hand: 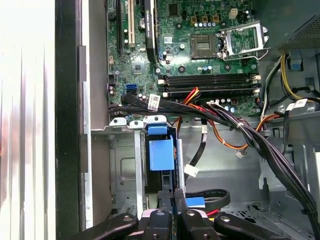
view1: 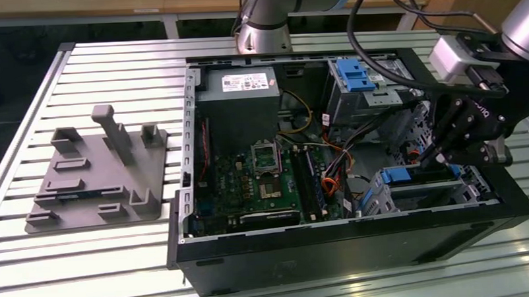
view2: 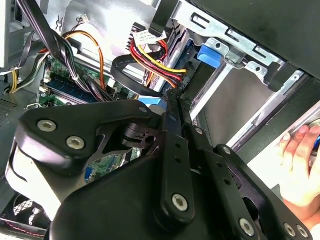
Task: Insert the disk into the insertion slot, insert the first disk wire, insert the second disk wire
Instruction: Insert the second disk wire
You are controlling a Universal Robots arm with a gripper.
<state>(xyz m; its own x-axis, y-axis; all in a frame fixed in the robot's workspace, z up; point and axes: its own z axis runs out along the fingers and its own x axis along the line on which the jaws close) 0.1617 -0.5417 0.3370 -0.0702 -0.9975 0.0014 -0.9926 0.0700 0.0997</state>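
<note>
Gripper [view1: 434, 157] fingers together (nothing visibly clamped) above disk [view1: 421, 175] seated in insertion slot [view1: 385, 198], 4 o'clock in case [view1: 339, 251].

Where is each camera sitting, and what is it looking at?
Exterior view: off the arm, above the table, looking down into the open computer case; the arm and gripper show at the exterior view's right.
First wrist view: on the arm, looking past the gripper at the motherboard and the insertion slot.
Second wrist view: on the arm, close behind the gripper, facing cables and the slot; a person's hand shows.
Both wrist views share the gripper and red-yellow wires.
</note>
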